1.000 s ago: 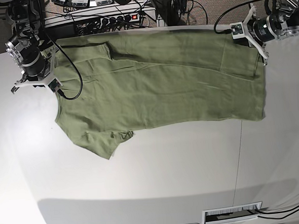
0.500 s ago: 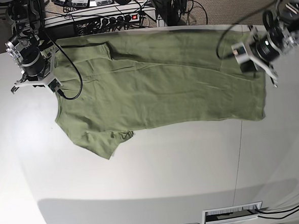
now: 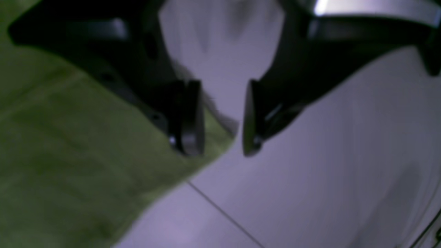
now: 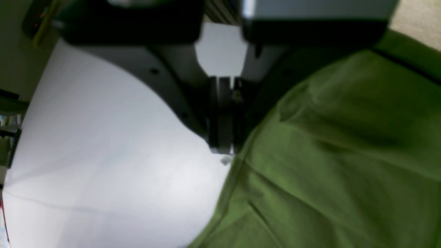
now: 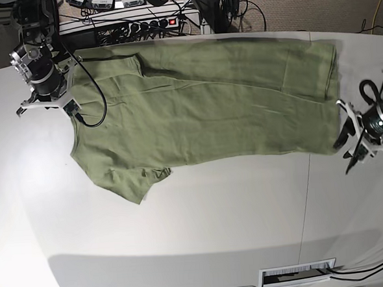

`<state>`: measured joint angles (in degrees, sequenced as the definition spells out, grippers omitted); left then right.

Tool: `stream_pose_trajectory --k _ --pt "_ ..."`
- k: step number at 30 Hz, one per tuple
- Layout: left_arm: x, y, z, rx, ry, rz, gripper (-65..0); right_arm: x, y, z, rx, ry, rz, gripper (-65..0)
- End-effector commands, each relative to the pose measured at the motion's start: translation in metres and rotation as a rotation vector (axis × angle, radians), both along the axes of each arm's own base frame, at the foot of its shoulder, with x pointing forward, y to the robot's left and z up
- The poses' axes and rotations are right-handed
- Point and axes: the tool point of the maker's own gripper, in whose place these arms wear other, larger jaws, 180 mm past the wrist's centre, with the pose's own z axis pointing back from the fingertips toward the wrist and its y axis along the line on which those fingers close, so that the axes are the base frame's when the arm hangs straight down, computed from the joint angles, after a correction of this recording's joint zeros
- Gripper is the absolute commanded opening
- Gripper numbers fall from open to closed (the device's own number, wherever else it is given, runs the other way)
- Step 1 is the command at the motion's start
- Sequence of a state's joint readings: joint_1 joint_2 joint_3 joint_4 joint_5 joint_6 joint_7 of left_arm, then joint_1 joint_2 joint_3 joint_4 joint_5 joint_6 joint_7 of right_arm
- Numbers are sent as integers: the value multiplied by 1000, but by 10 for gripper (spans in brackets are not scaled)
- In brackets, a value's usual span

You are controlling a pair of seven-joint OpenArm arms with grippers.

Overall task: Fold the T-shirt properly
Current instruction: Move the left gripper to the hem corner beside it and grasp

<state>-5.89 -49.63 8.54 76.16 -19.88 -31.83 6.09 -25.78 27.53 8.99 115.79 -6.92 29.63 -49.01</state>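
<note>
The olive-green T-shirt (image 5: 202, 110) lies spread across the white table (image 5: 203, 221), with one sleeve (image 5: 138, 182) pointing toward the front. My left gripper (image 5: 348, 145) sits at the shirt's front right corner. In the left wrist view this left gripper (image 3: 220, 146) is open, one finger (image 3: 187, 117) over the T-shirt (image 3: 69, 155), and the cloth corner reaches into the gap. My right gripper (image 5: 45, 103) is at the shirt's far left edge. The right wrist view shows this right gripper (image 4: 222, 144) shut, its tips right beside the edge of the T-shirt (image 4: 327, 155). I see no cloth between them.
A power strip (image 5: 151, 22) and loose cables lie behind the table's back edge. A thin seam (image 5: 305, 201) runs across the tabletop at the right. A slot with a barcode label (image 5: 297, 273) sits at the front edge.
My left arm left the shirt's back right corner, swung toward the front right corner and opened its jaws. That back corner now lies flat. The right arm shifted only slightly.
</note>
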Motion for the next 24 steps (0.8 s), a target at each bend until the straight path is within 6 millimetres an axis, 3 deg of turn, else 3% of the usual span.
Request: stream_pose_trajectory --k 1,7,16,24 --pt "13 2 15 -22 -37 4 -439 7 -2 10 -10 -38 4 -650" --pt "31 -9 -8 -108 40 36 -439 5 -4 9 -18 -28 -4 -650" --pt "59 5 7 -84 -33 82 -439 5 -4 9 -18 -28 -4 -650" --pt "54 26 -28 -115 66 177 -439 5 -4 10 -18 -28 -3 -650"
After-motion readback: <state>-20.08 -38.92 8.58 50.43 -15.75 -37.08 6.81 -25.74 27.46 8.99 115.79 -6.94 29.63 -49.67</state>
